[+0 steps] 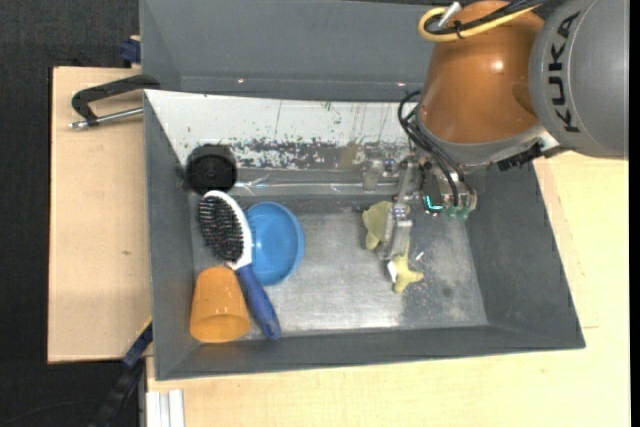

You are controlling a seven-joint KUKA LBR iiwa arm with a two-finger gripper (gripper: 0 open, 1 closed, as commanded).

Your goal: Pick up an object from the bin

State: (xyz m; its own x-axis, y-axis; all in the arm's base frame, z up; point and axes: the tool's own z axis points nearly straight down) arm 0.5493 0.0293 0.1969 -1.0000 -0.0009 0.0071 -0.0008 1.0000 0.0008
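My gripper (399,237) hangs below the orange wrist cover, low over the bin floor right of centre. A pale yellow-green soft piece (377,224) lies against its left side. A second small pale yellow piece (404,274) lies on the floor just below the gripper's tip. I cannot tell whether the two pieces are joined behind the gripper, or whether it has hold of either.
On the left side lie a blue bowl (275,241), a black-bristled hairbrush with a blue handle (228,233), an orange cup (219,305) on its side and a black round thing (211,169) at the back left. The arm enters from the upper right.
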